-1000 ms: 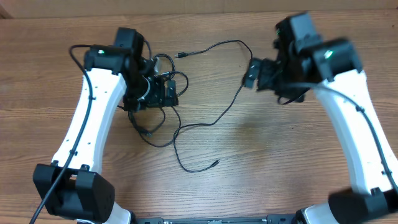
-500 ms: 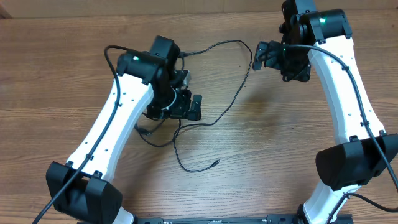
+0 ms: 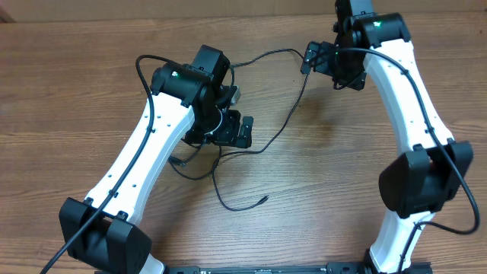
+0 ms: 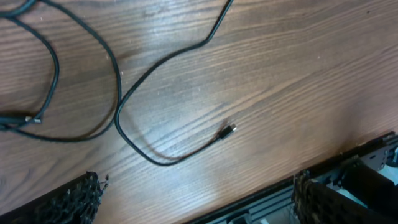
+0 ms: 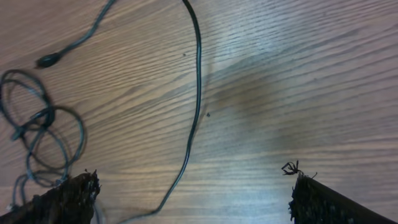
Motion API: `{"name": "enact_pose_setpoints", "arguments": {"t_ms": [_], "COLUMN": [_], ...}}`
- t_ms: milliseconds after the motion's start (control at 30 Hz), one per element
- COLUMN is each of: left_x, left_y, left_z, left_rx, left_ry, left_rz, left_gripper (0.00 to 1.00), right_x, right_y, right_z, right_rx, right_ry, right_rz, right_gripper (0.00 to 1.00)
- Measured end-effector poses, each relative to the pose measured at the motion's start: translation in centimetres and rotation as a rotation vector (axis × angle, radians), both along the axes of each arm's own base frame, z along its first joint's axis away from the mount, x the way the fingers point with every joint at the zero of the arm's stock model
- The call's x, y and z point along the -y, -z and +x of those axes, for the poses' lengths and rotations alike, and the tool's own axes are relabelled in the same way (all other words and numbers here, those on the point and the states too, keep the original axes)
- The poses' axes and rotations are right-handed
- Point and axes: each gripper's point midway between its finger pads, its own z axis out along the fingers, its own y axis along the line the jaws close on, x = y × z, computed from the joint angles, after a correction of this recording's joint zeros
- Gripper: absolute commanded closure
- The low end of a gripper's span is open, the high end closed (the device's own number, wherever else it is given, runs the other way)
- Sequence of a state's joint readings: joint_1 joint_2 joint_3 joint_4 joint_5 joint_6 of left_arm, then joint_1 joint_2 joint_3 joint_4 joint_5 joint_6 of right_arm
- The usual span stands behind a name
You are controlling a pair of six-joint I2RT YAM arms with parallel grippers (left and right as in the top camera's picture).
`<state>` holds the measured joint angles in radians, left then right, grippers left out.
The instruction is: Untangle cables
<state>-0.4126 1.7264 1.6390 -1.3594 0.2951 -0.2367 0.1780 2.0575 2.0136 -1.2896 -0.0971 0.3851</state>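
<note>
Wooden table point(image 3: 76, 114) fills the view, bare brown planks. Left arm point(image 3: 144, 156), white, reaches in from the near left corner toward the middle. Right arm point(image 3: 415, 106), white, reaches from the near right up to the far edge. Left gripper point(image 3: 242, 131) is over the centre-left of the table, fingers spread wide with nothing between them. Right gripper point(image 3: 310, 58) is near the far edge, right of centre, also spread wide and empty. The cables point(image 4: 117, 115) lie flat on the table between the two arms: one long thin black strand arcs from the far side near the right gripper, runs down toward the left gripper, then loops toward the near edge. A tangled bunch point(image 5: 46, 115) of small loops sits under and just beside the left wrist; the arm hides much of it from overhead, so possibly more strands are in there than can be counted. The loop's plug end point(image 4: 227, 130) lies loose on the wood, apart from both grippers. A second plug point(image 5: 46, 60) lies on the far side, near the bunch.
</note>
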Motion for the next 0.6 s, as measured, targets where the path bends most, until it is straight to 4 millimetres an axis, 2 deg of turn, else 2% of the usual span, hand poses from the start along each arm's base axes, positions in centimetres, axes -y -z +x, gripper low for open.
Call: {"name": "enact_pose_setpoints", "arguments": {"t_ms": [167, 300, 600], "left_x": [0.1, 0.1, 0.1], "left_y": [0.0, 0.0, 0.0], "left_z": [0.2, 0.3, 0.3], "left_rx": [0.01, 0.012, 0.013], "left_ry": [0.0, 0.0, 0.0], "left_rz": [-0.004, -0.005, -0.002], "left_gripper": [0.0, 0.01, 0.0], "right_x": [-0.2, -0.3, -0.5], "right_y": [2.5, 3.9, 6.9], "right_z": [0.8, 1.6, 2.5], "right_rx": [-0.031, -0.032, -0.065], "right_ry": [0.004, 0.003, 0.06], "right_rz": [-0.004, -0.005, 0.005], "right_gripper": [0.01, 0.12, 0.2]}}
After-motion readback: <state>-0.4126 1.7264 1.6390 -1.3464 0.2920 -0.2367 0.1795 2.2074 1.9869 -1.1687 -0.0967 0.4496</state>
